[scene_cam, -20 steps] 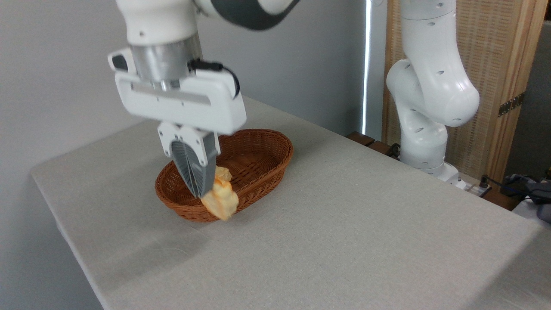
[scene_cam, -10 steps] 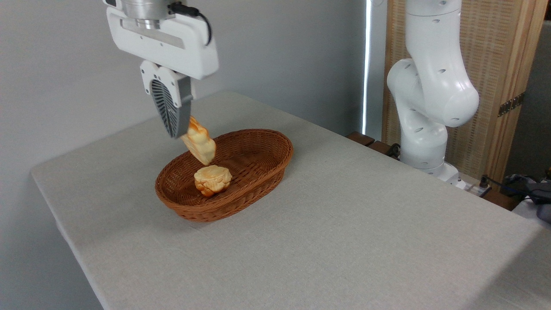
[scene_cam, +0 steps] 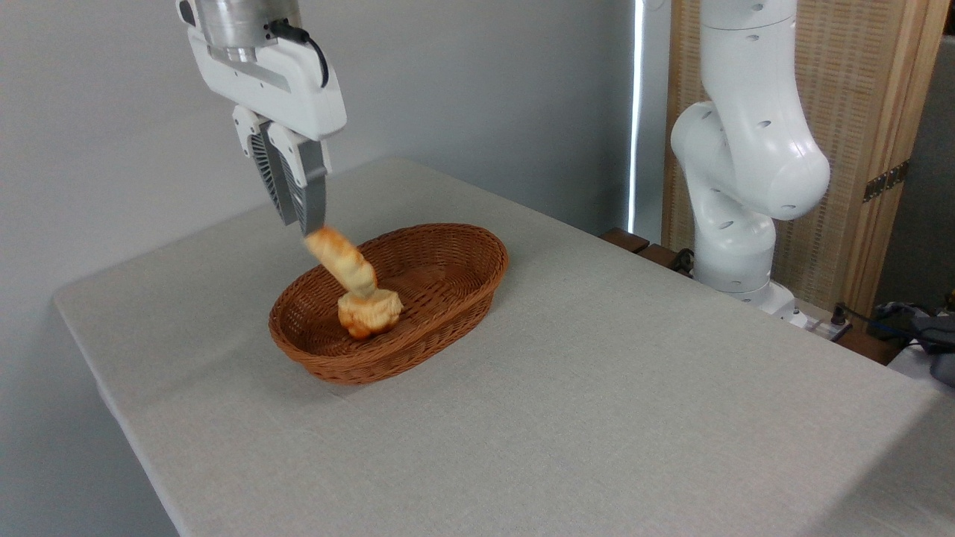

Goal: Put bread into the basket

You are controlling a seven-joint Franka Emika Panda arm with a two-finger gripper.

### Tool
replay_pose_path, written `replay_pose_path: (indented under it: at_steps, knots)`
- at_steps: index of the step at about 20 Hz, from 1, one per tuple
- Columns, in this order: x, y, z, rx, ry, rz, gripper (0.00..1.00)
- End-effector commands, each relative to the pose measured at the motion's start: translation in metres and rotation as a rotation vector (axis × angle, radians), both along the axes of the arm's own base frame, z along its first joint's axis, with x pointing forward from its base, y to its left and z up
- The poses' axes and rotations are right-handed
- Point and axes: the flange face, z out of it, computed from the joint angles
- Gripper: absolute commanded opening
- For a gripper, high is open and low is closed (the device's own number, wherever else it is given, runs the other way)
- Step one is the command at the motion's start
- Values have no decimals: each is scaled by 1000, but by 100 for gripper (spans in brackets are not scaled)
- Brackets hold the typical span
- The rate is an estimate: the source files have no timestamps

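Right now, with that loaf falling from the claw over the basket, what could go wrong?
The claw pinches the bread only by its top end, so it may slip out early. The loaf is falling tilted, its lower tip at the round bun already in the basket; it may land on the bun and roll toward the rim.

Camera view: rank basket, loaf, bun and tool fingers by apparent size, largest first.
1. Basket, clearly largest.
2. Fingers and loaf: similar apparent length, so no ranking; the loaf is motion-blurred and the tool sits at a different depth.
3. Bun, smallest.
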Motion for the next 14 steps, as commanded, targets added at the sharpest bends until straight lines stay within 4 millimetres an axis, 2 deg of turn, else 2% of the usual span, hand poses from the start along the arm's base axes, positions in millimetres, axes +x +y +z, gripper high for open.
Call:
replay_pose_path:
  at_steps: [1, 7, 10, 12, 14]
  knots:
    - [-3, 3, -12, 23, 36, 5, 100]
    - [-4, 14, -1, 35, 12, 15, 100]
    - [-3, 33, 11, 73, -23, 39, 100]
    - [5, 77, 15, 95, -41, 111, 100]
    - [7, 110, 18, 99, -44, 138, 100]
